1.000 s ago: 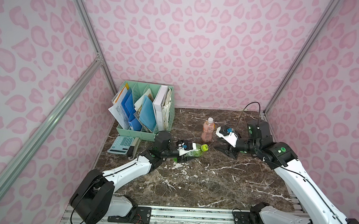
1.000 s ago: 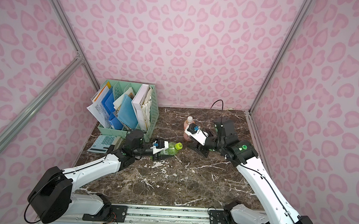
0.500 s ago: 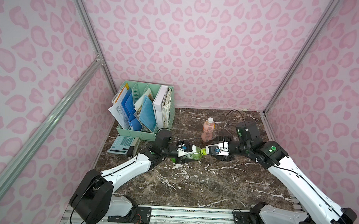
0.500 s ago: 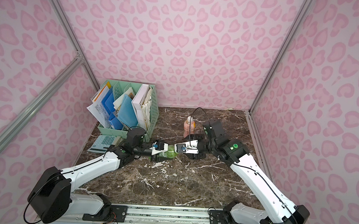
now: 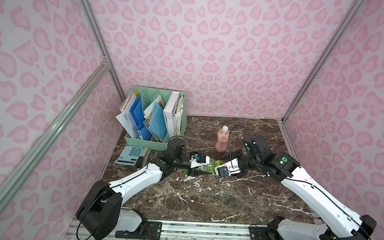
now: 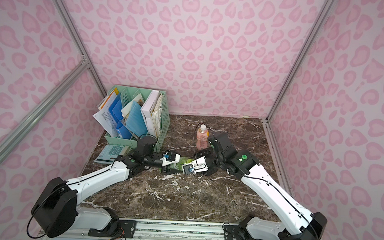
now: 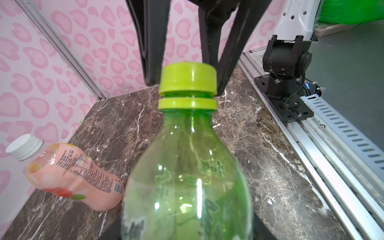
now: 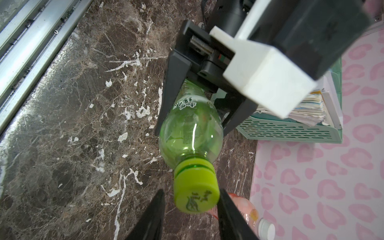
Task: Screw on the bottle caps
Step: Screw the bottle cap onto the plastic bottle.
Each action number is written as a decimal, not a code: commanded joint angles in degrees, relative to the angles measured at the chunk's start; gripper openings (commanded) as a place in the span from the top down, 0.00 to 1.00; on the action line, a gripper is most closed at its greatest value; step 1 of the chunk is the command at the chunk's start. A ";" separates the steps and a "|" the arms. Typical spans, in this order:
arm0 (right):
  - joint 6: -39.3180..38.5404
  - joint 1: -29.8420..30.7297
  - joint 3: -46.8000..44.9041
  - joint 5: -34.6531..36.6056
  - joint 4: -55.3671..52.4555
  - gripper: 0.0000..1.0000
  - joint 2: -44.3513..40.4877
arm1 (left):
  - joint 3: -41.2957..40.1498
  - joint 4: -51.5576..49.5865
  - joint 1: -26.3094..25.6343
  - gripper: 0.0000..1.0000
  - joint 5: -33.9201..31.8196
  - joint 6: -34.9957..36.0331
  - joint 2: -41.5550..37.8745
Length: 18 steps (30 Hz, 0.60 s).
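**Q:** In both top views, where was the green bottle?

**A:** The green bottle was held lying level, with the left gripper clamped round its body. Its long axis ran across the marble table. Its yellow-green cap pointed straight at the right gripper, which met it end-on. The pink bottle stood upright nearer the back wall with its white cap on, apart from both grippers.

**Q:** And from the left wrist?

**A:** The view ran along the green bottle from body to neck. The yellow-green cap sat on the neck, and a thin band of green showed above the ring below it. It was probably not wound home. Two dark fingers of the right gripper flanked the cap.

**Q:** From the right wrist?

**A:** The cap's marked top faced the lens. One finger lay against its rim, and a sliver of table showed beside the other. The cap was not yet pinched. Farther along, the left gripper's jaws pressed both sides of the body.

**Q:** What did the next move depend on?

**A:** Most likely on the right wrist's roll lining up with the bottle's long axis. The right arm was the one at the cap.
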 commanded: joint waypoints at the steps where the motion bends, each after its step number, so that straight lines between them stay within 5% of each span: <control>1: -1.35 0.11 -0.96 0.33 1.43 0.58 -0.21 | 0.73 -1.35 -0.01 0.42 1.72 0.61 0.34; 14: 0.26 0.11 -0.25 -2.64 1.60 0.61 0.06 | 1.53 -3.11 -0.27 0.42 1.73 1.57 1.12; 18: 1.96 0.11 -0.51 -3.29 0.49 0.70 0.47 | 1.62 -3.29 -0.36 0.42 0.80 1.75 0.98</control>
